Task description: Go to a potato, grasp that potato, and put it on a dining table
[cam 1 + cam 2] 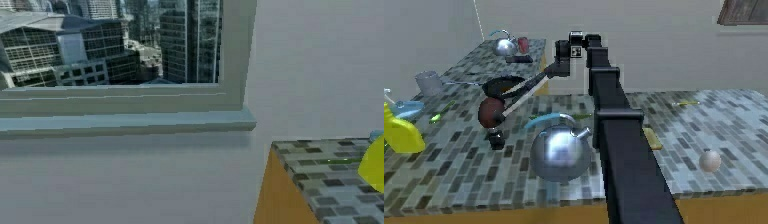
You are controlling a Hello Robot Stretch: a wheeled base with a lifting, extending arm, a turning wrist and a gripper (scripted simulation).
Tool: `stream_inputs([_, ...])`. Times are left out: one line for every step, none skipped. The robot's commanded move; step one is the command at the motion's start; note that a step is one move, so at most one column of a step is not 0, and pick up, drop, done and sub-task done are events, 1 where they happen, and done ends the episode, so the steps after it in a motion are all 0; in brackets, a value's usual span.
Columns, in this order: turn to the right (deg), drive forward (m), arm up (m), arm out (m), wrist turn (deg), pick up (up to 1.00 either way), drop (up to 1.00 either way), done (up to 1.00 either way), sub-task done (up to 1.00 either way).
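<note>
A small pale round thing [711,160], possibly an egg, lies on the tiled countertop [454,175] at the arm side view's right. The dark arm [619,140] rises over the counter. My gripper [504,98] reaches left from the arm's far end, over a dark round pan-like thing [496,112]. The gripper holds a reddish-brown round thing, likely the potato. The pale round thing lies well to the right of the arm, apart from the gripper.
A shiny kettle [562,150] stands left of the arm. A yellow bottle [402,130], a grey cup [428,81], a second kettle [504,45] and a red item [524,44] stand farther left. Ahead are a window [110,45], wall and counter corner [320,185].
</note>
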Motion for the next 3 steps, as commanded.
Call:
stream_inputs([0.0, 0.0, 0.0, 0.0, -21.0, 0.0, 0.0, 0.0, 0.0])
stream_inputs([0.0, 0.0, 0.0, -0.46, 0.0, 0.0, 0.0, 0.0, 0.0])
stream_inputs([-45.0, 0.0, 0.0, 0.0, 0.0, 0.0, 0.0, 0.0, 0.0])
